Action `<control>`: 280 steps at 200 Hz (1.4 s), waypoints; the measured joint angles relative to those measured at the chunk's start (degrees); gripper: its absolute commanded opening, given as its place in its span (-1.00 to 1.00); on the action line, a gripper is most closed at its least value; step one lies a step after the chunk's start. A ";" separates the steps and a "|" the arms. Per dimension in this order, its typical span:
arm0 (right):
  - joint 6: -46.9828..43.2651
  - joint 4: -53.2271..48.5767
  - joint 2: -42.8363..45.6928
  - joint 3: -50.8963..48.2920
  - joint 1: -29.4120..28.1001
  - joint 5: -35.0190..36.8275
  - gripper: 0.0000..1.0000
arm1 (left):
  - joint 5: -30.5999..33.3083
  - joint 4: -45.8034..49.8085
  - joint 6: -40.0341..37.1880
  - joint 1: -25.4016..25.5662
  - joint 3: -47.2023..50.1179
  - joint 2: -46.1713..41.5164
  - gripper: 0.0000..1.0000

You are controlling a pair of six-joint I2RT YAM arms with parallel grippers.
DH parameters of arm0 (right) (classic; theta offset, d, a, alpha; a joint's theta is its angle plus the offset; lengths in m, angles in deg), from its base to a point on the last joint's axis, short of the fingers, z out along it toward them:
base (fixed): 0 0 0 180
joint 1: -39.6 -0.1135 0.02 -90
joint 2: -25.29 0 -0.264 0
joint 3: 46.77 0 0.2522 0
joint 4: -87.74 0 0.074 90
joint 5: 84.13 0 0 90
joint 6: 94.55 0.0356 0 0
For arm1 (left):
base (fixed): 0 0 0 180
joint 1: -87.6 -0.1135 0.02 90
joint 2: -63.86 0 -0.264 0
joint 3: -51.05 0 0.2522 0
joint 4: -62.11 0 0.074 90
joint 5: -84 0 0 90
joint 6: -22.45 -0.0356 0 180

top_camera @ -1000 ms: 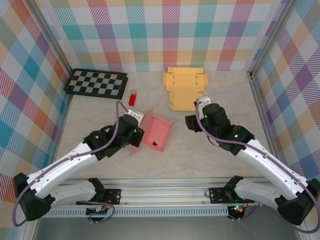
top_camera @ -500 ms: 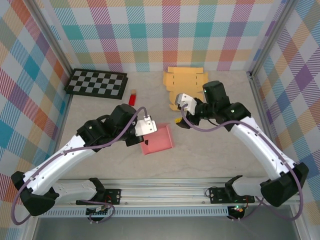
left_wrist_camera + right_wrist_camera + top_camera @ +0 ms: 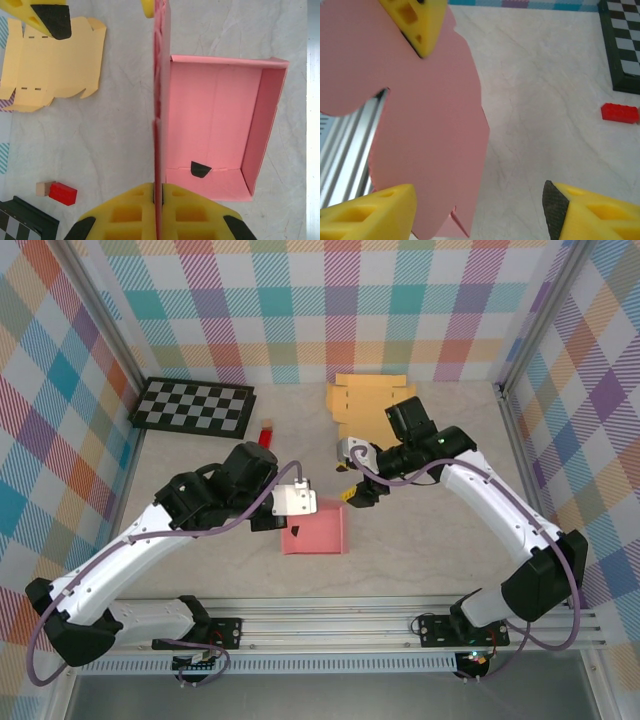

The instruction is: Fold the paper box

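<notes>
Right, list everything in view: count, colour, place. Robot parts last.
paper box: one, pink, partly folded, centre of the table
flat box blank: one, yellow-orange, unfolded, far centre
checkerboard: one, black and white, far left corner
small block: one, red with a tan end, just right of the checkerboard
table: one, pale marbled
walls: three, multicolour plaid, left, far and right
rail: one, silver metal, near edge
left gripper: one, yellow fingers, shut on the paper box's upright panel
right gripper: one, yellow fingers, open, at the paper box's far side
</notes>
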 measured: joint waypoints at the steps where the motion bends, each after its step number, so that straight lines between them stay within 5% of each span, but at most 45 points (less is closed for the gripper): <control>1: 0.02 -0.02 0.00 0.00 0.00 -0.09 0.39 | -0.04 0.00 0.00 0.00 -0.02 0.00 -1.00; 76: 1.53 0.85 0.02 -4.46 -2.14 -6.21 0.36 | 0.26 0.31 -0.15 0.00 -0.04 1.60 -1.00; 227: 7.26 8.13 4.87 -13.70 0.74 -2.56 0.28 | 0.33 -4.61 0.98 0.00 4.26 2.27 -1.00; 235: 7.65 9.11 4.63 -13.70 0.72 -2.51 0.20 | 0.07 -4.61 1.14 0.00 4.26 2.27 -1.00; 260: 7.93 11.17 4.22 -13.70 0.20 -1.88 -0.58 | -0.15 -4.94 1.84 0.00 4.26 2.27 -1.00; 280: 6.99 11.15 4.20 -13.70 -0.35 -1.79 -1.00 | 0.22 -4.96 2.49 -0.09 4.39 2.27 -0.98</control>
